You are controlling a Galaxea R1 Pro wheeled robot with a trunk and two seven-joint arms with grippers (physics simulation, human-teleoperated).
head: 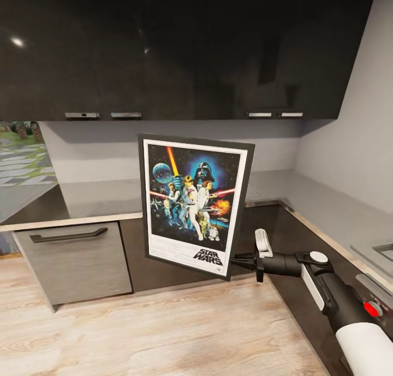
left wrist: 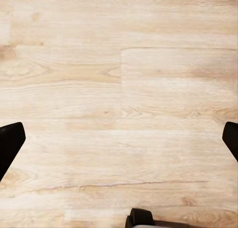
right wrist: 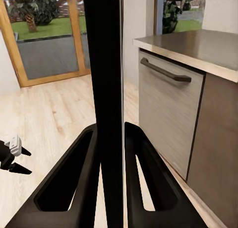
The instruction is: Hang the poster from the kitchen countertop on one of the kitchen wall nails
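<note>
Kitchen corner, simulated: glossy black upper cabinets (head: 180, 48) run above the grey kitchen countertop (head: 103, 197), which wraps in an L toward a sink edge (head: 382, 250) at right, w/ plain grey wall (head: 349, 130) between and pale wood floor (head: 164, 332) below. One poster (head: 194, 204) is clear of the counter, held upright and slightly tilted in mid-air in front of the lower units, artwork facing the head camera. The right gripper (head: 236, 261) has it by the lower right corner; right wrist view shows both fingers (right wrist: 79, 183) pressed against the black frame edge (right wrist: 106, 89), jaws closed down to the frame's thickness. The left gripper (left wrist: 119, 138) is spread wide over bare floor, holding nothing.

Judgement: pick-up is done; the carry to a nail is the step in hand. A corner pinch on a thin panel invites swinging, so slow, level travel seems wise, keeping the top edge free to meet the wall. No nail can be made out on the visible wall – too small to tell.

Count: 1 poster, 2 grippers, 1 drawer-front handle (head: 68, 235), 4 cabinet pulls (head: 82, 115)
</note>
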